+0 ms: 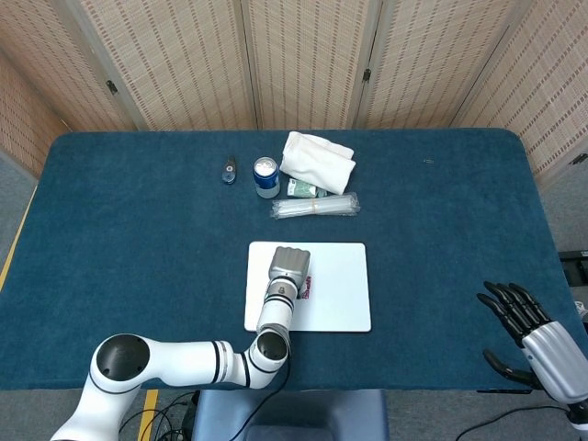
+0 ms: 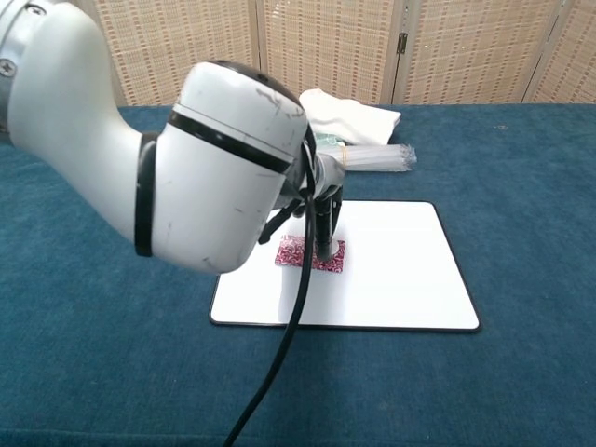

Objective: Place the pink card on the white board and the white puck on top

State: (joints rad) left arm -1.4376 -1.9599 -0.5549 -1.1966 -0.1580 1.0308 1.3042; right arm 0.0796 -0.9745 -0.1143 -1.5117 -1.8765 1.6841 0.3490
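Left hand (image 1: 288, 265) over the board (image 1: 340, 308), fingers (image 2: 324, 233) pointing down onto the card (image 2: 294, 252). Fingertips touching or just above the card's right half in the chest view; cannot tell which. Hand's state: cannot tell whether pinched or spread, since the big forearm shell hides most of it in the chest view and the head view shows only the back of the hand. Puck not made out in either view; possibly under the hand, cannot tell.

Card lying flat under the hand, inside the board's left half, well clear of every board edge. Only a pink sliver showing just right of the hand in the head view.

Bare white board to the right of the hand, running out to the right edge; a narrower bare strip to the left of the hand, up to the left edge. Near edge of the board behind the hand toward the robot, with a band of open blue table (image 1: 129, 230) before the table's front edge.

Beyond the hand, past the board's far edge: a bundle of clear straws (image 1: 315, 208) lying across, then a can (image 1: 265, 176), a white cloth (image 1: 318, 162), and a small dark thing (image 1: 229, 170) further left.

Right hand (image 1: 528, 326) far off to the right of the left hand, at the table's near right corner, fingers spread, holding nothing. Wide open table between the two hands.
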